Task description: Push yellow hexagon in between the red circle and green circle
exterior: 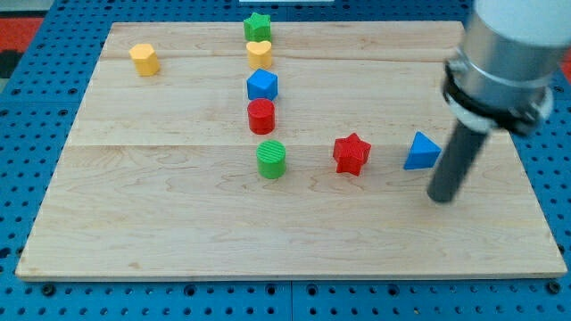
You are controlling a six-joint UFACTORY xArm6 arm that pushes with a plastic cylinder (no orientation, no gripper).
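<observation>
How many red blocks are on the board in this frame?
2. The red circle stands in the centre column, just above the green circle; the red star lies right of that. None seems hidden.

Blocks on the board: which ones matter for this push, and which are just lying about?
In the job: yellow hexagon, red circle, green circle, my tip.
Lying about: green star, yellow heart, blue cube, red star, blue triangle.

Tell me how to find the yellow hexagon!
Look at the wooden board's top-left corner in the view. The yellow hexagon sits there alone, far from the column of blocks. The other yellow block, a heart, sits in that column under the green star.
</observation>
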